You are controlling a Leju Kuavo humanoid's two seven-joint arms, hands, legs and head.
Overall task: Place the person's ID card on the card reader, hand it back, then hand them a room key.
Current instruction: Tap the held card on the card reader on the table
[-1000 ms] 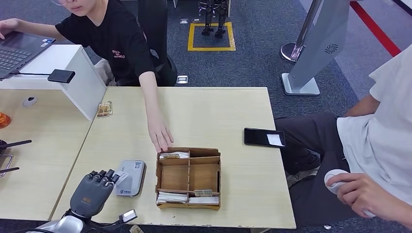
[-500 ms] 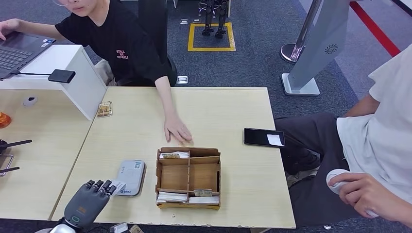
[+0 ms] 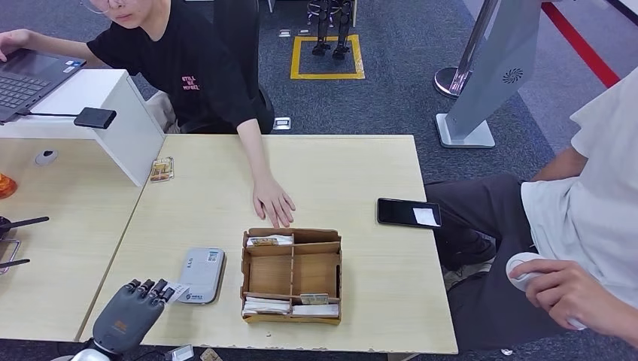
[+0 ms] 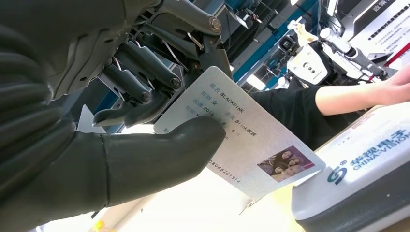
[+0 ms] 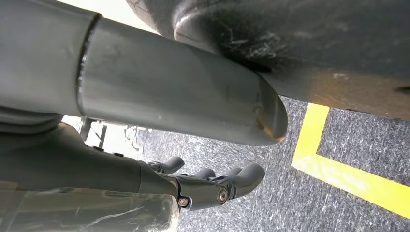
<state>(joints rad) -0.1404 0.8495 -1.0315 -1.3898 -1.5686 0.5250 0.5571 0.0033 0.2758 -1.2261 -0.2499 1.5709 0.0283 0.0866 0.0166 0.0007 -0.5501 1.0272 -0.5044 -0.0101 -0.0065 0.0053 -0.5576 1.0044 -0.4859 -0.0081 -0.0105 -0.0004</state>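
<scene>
Left hand (image 3: 129, 320) is pinching the ID card (image 4: 241, 140) and drawing it back off the card reader (image 3: 201, 275) on the desk (image 3: 361, 180); return looks next. Right hand (image 5: 212, 186) is hanging, holding nothing.

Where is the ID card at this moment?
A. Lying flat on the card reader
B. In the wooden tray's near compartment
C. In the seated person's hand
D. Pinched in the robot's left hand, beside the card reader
D: the left wrist view shows the left hand pinching the ID card between thumb and fingers, its far corner at the edge of the card reader, not lying flat on it.
</scene>
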